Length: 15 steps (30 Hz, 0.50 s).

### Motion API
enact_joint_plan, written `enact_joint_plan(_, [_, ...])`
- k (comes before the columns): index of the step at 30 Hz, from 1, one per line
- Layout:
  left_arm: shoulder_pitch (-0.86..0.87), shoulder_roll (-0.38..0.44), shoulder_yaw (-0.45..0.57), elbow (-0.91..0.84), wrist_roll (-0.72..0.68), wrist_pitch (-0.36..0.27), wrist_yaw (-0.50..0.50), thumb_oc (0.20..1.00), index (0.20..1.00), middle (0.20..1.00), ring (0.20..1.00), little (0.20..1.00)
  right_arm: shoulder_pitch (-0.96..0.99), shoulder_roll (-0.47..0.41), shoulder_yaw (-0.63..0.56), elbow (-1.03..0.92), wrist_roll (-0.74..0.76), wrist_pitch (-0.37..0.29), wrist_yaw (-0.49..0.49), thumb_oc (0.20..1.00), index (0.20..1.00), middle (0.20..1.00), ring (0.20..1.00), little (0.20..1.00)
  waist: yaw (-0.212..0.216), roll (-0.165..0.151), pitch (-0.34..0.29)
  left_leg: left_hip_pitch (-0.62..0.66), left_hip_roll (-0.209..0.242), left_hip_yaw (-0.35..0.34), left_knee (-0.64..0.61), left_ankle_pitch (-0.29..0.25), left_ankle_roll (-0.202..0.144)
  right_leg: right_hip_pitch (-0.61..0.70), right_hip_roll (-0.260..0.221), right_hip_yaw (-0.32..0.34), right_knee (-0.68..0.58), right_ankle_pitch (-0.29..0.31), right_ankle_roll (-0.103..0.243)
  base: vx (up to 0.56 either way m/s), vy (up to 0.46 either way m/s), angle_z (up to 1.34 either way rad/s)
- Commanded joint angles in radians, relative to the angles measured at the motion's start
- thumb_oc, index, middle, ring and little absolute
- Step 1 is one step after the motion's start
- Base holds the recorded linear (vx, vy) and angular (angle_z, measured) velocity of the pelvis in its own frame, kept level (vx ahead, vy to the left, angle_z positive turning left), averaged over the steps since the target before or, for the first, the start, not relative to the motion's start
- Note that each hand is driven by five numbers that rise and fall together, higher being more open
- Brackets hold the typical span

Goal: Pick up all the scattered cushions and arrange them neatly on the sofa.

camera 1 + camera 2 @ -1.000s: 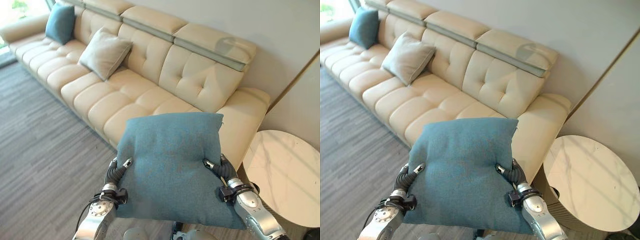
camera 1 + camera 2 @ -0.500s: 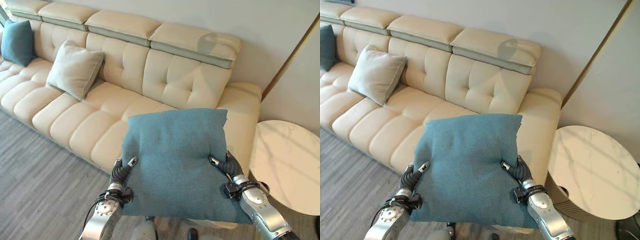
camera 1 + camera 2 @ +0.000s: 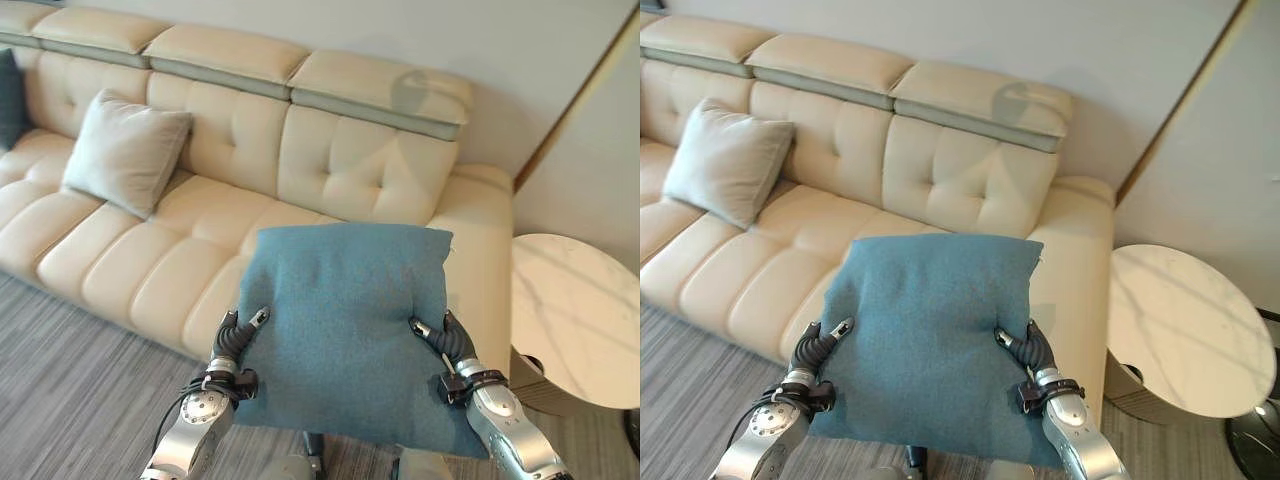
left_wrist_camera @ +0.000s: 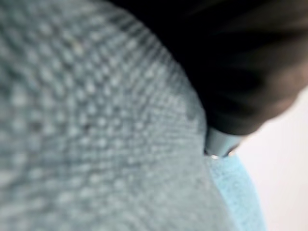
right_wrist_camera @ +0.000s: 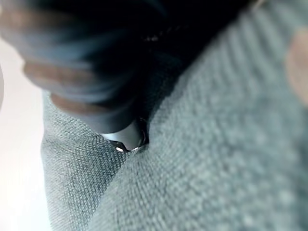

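The teal cushion [image 3: 345,325] is held up in front of the robot, off the floor and before the right end of the cream sofa [image 3: 330,180], its face turned toward the head camera. The left hand [image 3: 236,337] pinches its left edge, thumb pressed into the front of the fabric, the fingers hidden behind. The right hand [image 3: 445,338] pinches the right edge the same way. A beige cushion [image 3: 125,152] leans upright against the sofa's backrest, well to the left. A round marble side table [image 3: 575,320] stands just beside the sofa's right armrest, on grey striped carpet [image 3: 70,390].
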Motion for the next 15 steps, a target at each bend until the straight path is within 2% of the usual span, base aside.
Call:
enact_joint_plan(1, [-0.077, -0.056, -0.018, -0.112, 0.045, -0.104, -0.038, 0.2, 0.2, 0.2, 0.2, 0.2, -0.05, 0.009, 0.063, -0.072, -0.018, -0.065, 0.045, 0.2, 0.2, 0.2, 0.2, 0.2, 0.004, 0.036, -0.051, 0.074, 0.044, -0.018, 0.0, -0.132, -0.071, 0.053, 0.066, -0.246, -0.242, 0.095, -0.007, 0.07, 0.041, -1.08])
enact_joint_plan(2, [-0.077, -0.057, -0.018, -0.112, 0.045, -0.104, -0.038, 0.2, 0.2, 0.2, 0.2, 0.2, -0.05, 0.009, 0.063, -0.072, -0.018, -0.065, 0.045, 0.2, 0.2, 0.2, 0.2, 0.2, 0.003, 0.036, -0.051, 0.074, 0.045, -0.018, 0.0, -0.132, -0.071, 0.054, 0.066, -0.246, -0.243, 0.095, -0.007, 0.19, 0.041, -1.2])
enact_joint_plan(3, [-0.075, -0.067, -0.01, -0.114, 0.049, -0.1, -0.043, 0.2, 0.2, 0.2, 0.2, 0.2, -0.056, 0.009, 0.06, -0.067, -0.024, -0.066, 0.042, 0.2, 0.2, 0.2, 0.2, 0.2, 0.008, 0.029, -0.072, 0.094, 0.044, 0.041, 0.005, -0.155, -0.072, 0.073, 0.06, -0.342, -0.311, 0.108, -0.011, 0.22, -0.031, -1.02])
enact_joint_plan(5, [-0.075, -0.078, -0.022, -0.112, 0.053, -0.098, -0.054, 0.2, 0.2, 0.2, 0.2, 0.2, -0.045, 0.003, 0.046, -0.073, -0.021, -0.068, 0.045, 0.2, 0.2, 0.2, 0.2, 0.2, -0.007, 0.022, -0.09, 0.102, 0.044, 0.061, 0.055, -0.19, -0.075, 0.105, 0.087, -0.294, -0.36, 0.116, -0.022, 0.26, -0.072, -1.19])
enact_joint_plan(7, [-0.078, -0.082, -0.024, -0.114, 0.047, -0.101, -0.054, 0.2, 0.2, 0.2, 0.2, 0.2, -0.043, 0.0, 0.042, -0.072, -0.023, -0.069, 0.041, 0.2, 0.2, 0.2, 0.2, 0.2, -0.006, 0.022, -0.094, 0.096, 0.051, 0.068, 0.105, -0.207, -0.081, 0.124, 0.09, -0.289, -0.372, 0.114, -0.024, 0.22, -0.113, -0.27])
enact_joint_plan(8, [-0.071, -0.083, -0.025, -0.117, 0.037, -0.106, -0.059, 0.2, 0.2, 0.2, 0.2, 0.2, -0.035, -0.012, 0.027, -0.083, -0.007, -0.076, 0.032, 0.2, 0.2, 0.2, 0.2, 0.2, -0.013, 0.014, -0.092, 0.061, 0.089, 0.084, 0.276, -0.208, -0.111, 0.168, 0.114, -0.257, -0.411, 0.093, -0.054, 0.24, -0.155, -0.09])
enact_joint_plan(9, [-0.071, -0.083, -0.025, -0.117, 0.037, -0.106, -0.059, 0.2, 0.2, 0.2, 0.2, 0.2, -0.035, -0.012, 0.027, -0.083, -0.007, -0.076, 0.032, 0.2, 0.2, 0.2, 0.2, 0.2, -0.012, 0.015, -0.092, 0.06, 0.091, 0.085, 0.28, -0.21, -0.111, 0.168, 0.115, -0.256, -0.412, 0.094, -0.054, 0.23, -0.193, -0.24])
enact_joint_plan(10, [-0.067, -0.084, -0.026, -0.116, 0.034, -0.108, -0.058, 0.2, 0.2, 0.2, 0.2, 0.2, -0.038, -0.017, 0.029, -0.086, 0.0, -0.078, 0.03, 0.2, 0.2, 0.2, 0.2, 0.2, -0.009, 0.011, -0.09, 0.036, 0.116, 0.084, 0.372, -0.188, -0.13, 0.192, 0.127, -0.238, -0.428, 0.087, -0.068, 0.18, -0.125, -0.4])
enact_joint_plan(11, [-0.06, -0.083, -0.025, -0.11, 0.024, -0.115, -0.044, 0.2, 0.2, 0.2, 0.2, 0.2, -0.048, -0.02, 0.045, -0.08, 0.018, -0.082, 0.027, 0.2, 0.2, 0.2, 0.2, 0.2, 0.009, 0.014, -0.074, -0.002, 0.128, 0.028, 0.495, -0.139, -0.159, 0.221, 0.147, -0.194, -0.443, 0.073, -0.091, 0.18, -0.13, -0.33])
enact_joint_plan(12, [-0.06, -0.083, -0.025, -0.11, 0.024, -0.116, -0.044, 0.2, 0.2, 0.2, 0.2, 0.2, -0.048, -0.02, 0.045, -0.08, 0.018, -0.082, 0.027, 0.2, 0.2, 0.2, 0.2, 0.2, 0.01, 0.014, -0.073, -0.003, 0.13, 0.028, 0.499, -0.14, -0.161, 0.222, 0.149, -0.194, -0.445, 0.073, -0.093, 0.17, -0.052, -0.41])
enact_joint_plan(13, [-0.044, -0.089, -0.013, -0.111, 0.017, -0.116, -0.028, 0.2, 0.2, 0.2, 0.2, 0.2, -0.058, -0.025, 0.059, -0.075, 0.015, -0.076, 0.033, 0.2, 0.2, 0.2, 0.2, 0.2, 0.026, 0.019, -0.064, -0.028, 0.103, -0.049, 0.531, -0.122, -0.168, 0.236, 0.154, -0.158, -0.455, 0.069, -0.1, 0.11, 0.013, -1.03])
enact_joint_plan(15, [-0.023, -0.1, 0.003, -0.111, 0.006, -0.115, -0.02, 0.2, 0.2, 0.2, 0.2, 0.2, -0.065, -0.025, 0.072, -0.068, 0.011, -0.069, 0.038, 0.2, 0.2, 0.2, 0.2, 0.2, 0.033, 0.019, -0.064, -0.039, 0.099, -0.087, 0.476, -0.143, -0.149, 0.245, 0.148, -0.129, -0.466, 0.075, -0.091, 0.12, 0.048, -1.19])
